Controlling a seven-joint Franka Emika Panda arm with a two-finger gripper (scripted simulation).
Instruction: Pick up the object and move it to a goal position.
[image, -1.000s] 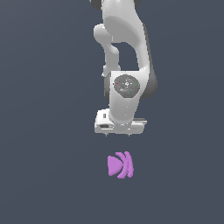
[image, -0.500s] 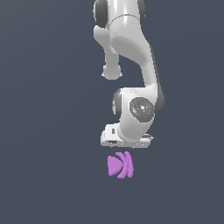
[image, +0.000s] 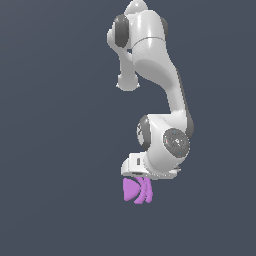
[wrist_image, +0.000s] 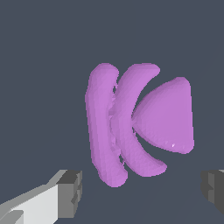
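The object (image: 136, 190) is a small bright purple rounded cone with two curved fin-like arcs, lying on the dark grey floor. In the wrist view the object (wrist_image: 140, 124) fills the middle, fins on one side and cone on the other. My white gripper (image: 143, 178) hangs just above it, its hand overlapping the object's top edge in the exterior view. In the wrist view the gripper (wrist_image: 142, 192) is open and holds nothing: two dark fingertips (wrist_image: 71, 192) stand wide apart, wider than the object. I cannot tell whether the fingertips reach the object's level.
The dark grey floor (image: 55, 150) is plain all round. The white arm (image: 155, 65) rises from the gripper toward the top of the exterior view. No goal marker shows.
The arm has come down steadily toward the purple object, from well above it to right over it. The object has not moved.
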